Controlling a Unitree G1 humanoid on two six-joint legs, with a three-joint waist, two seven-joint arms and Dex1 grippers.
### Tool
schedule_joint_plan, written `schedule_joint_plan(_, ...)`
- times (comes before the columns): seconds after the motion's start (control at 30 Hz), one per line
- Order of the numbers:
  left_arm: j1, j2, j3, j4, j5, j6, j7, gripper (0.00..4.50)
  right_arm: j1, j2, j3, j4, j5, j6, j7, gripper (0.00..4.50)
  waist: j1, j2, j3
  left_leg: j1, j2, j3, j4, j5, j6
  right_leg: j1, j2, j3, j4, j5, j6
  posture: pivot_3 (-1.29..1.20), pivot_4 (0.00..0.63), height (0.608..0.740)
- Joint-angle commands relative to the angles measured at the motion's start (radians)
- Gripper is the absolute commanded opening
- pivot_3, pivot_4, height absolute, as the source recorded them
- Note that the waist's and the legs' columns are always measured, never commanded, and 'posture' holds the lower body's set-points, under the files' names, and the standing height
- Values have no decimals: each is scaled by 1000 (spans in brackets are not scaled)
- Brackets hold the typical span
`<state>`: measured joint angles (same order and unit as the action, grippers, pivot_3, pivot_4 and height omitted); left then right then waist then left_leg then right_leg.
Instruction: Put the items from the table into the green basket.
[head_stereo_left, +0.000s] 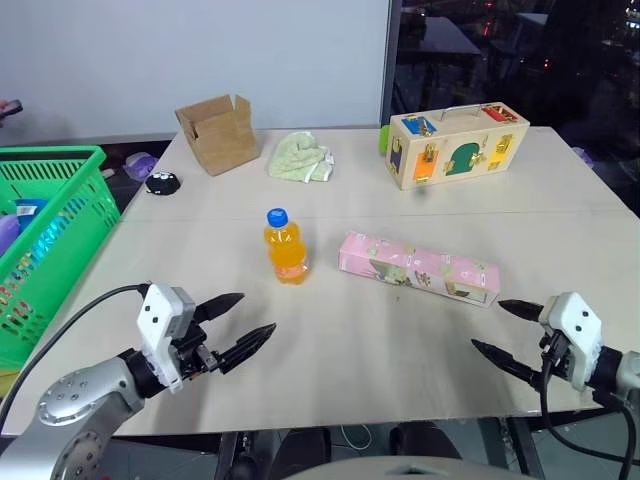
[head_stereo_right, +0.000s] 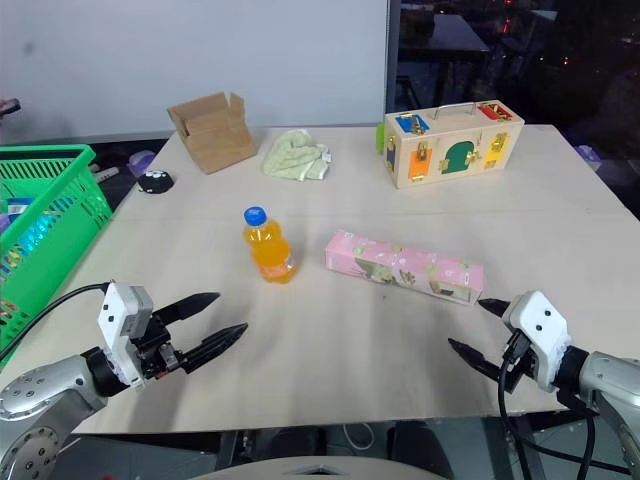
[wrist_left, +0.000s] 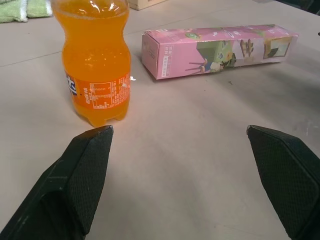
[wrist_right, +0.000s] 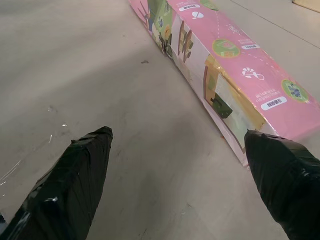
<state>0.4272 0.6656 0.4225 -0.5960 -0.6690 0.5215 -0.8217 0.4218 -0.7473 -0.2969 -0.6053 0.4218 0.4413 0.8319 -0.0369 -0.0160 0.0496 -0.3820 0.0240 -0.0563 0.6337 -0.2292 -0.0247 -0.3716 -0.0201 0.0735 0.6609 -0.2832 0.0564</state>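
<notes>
Two items wait on your pale wood-look bench (head_stereo_left: 330, 340): the small orange drink bottle with a blue cap (head_stereo_left: 284, 246) upright mid-bench, the long flat pink printed carton (head_stereo_left: 417, 267) lying just beside it. Both hands hover empty, fingers apart: left hand (head_stereo_left: 240, 330) faces the bottle, right hand (head_stereo_left: 508, 330) the carton's near end, likely staged for one pick each. The bright green lattice-sided plastic basket (head_stereo_left: 50, 225) sits off the bench's left edge.

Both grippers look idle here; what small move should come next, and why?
Probably ease the left gripper forward around the bottle. Both grippers are open and empty, the bottle stands upright on the table just ahead of the left one, and the basket is on that side. The right gripper sits near the carton.
</notes>
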Motion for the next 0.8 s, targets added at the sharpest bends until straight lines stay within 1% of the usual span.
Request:
schedule_joint_plan(0.03, -35, 3, -32, 20, 22, -64, -42, 4450, -66, -17, -16, 5, 6, -5, -5, 4485, 0, 0, 0, 0, 0, 0, 0, 0, 0, 0, 0, 0, 0, 0, 0, -21, 0, 740)
schedule_joint_plan(0.07, -53, 3, -53, 30, 13, -82, -78, 4450, -125, -26, 2, 17, 24, 22, -6, 4485, 0, 0, 0, 1, 0, 0, 0, 0, 0, 0, 0, 0, 0, 0, 0, -28, 0, 740)
schedule_joint_plan(0.17, -67, 13, -63, 30, -29, -113, -169, 4450, -250, -81, 57, 68, -11, 56, 2, 4485, -10, 3, 2, 3, 0, 4, 2, 0, 0, 0, 0, 4, 1, 1, -1, -25, 0, 740)
schedule_joint_plan(0.27, -57, 30, -88, 31, 14, -186, -240, 4450, -387, -123, 123, 143, -31, 106, 13, 4485, -9, -2, 0, 3, 0, 7, 3, 0, 0, -1, 0, 7, 0, 2, -1, -23, 0, 740)
schedule_joint_plan(0.37, -67, 34, -102, 20, 11, -198, -252, 4450, -484, -154, 189, 206, -45, 157, 33, 4485, -4, -2, 0, -1, 0, 9, 2, 0, 1, -4, 0, 8, 0, 2, -1, -12, 0, 740)
schedule_joint_plan(0.47, -79, 41, -123, 17, 13, -207, -269, 4450, -608, -196, 308, 305, -89, 192, 104, 4485, -2, -1, 1, -3, 0, 8, 1, -1, 2, -6, 1, 8, 0, 2, -2, -5, 0, 740)
schedule_joint_plan(0.5, -80, 44, -132, 11, 20, -214, -272, 4450, -644, -201, 340, 335, -104, 182, 127, 4485, -2, 0, 1, -3, 0, 8, 1, -1, 3, -6, 2, 8, 1, 3, -4, 6, 0, 740)
schedule_joint_plan(0.57, -92, 52, -144, -79, -8, -170, -219, 4450, -726, -194, 404, 411, -144, 173, 149, 4485, -2, -1, 1, -3, 0, 7, 0, -1, 3, -7, 2, 8, 0, 3, -4, 18, 0, 740)
schedule_joint_plan(0.7, -101, 62, -156, -259, -62, -91, -97, 4450, -838, -186, 510, 548, -222, 151, 202, 4485, -1, -1, 3, -4, 0, 8, 0, -2, 3, -7, 2, 8, 0, 3, -4, 33, 0, 740)
schedule_joint_plan(0.8, -87, 66, -160, -334, -84, -57, -35, 4450, -903, -171, 561, 633, -255, 134, 250, 4485, -1, -1, 3, -2, 0, 8, 0, -2, 3, -6, 2, 9, 1, 4, -4, 38, 0, 740)
